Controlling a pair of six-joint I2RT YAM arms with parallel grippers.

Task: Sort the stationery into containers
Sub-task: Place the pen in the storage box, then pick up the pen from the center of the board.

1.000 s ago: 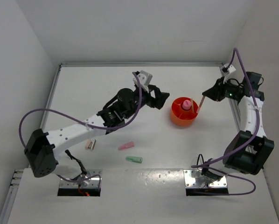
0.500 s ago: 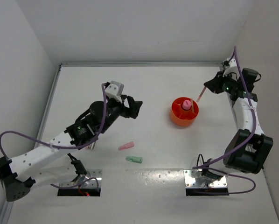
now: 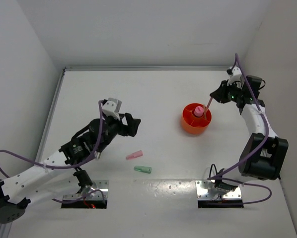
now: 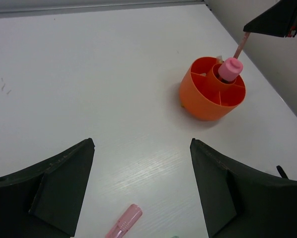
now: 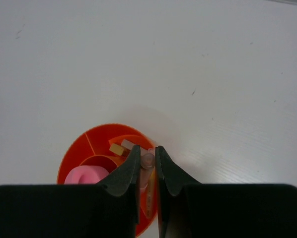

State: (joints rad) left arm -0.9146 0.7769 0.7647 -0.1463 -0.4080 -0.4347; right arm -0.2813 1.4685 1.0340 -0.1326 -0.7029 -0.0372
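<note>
The orange cup [image 3: 195,122] with inner dividers stands right of the table's middle, with the pink-capped tube [image 3: 199,110] upright in it. It also shows in the left wrist view [image 4: 208,99] and the right wrist view [image 5: 84,153]. My right gripper [image 3: 214,97] is shut on a thin pink stick [image 5: 147,161], whose lower end reaches over the cup's right rim. Small beige and whitish bits [image 5: 119,147] lie in one compartment. My left gripper [image 3: 132,125] is open and empty, above the pink marker [image 3: 134,155]. The green marker [image 3: 142,169] lies just nearer.
A small pinkish piece [image 3: 97,153] lies on the table under my left arm, mostly hidden by it. White walls bound the table at the back and on both sides. The arm bases sit on metal plates [image 3: 218,189] at the near edge.
My left arm has drawn back left and toward the near edge, away from the cup. My right gripper has moved left with the pink stick, bringing its lower end over the cup.
</note>
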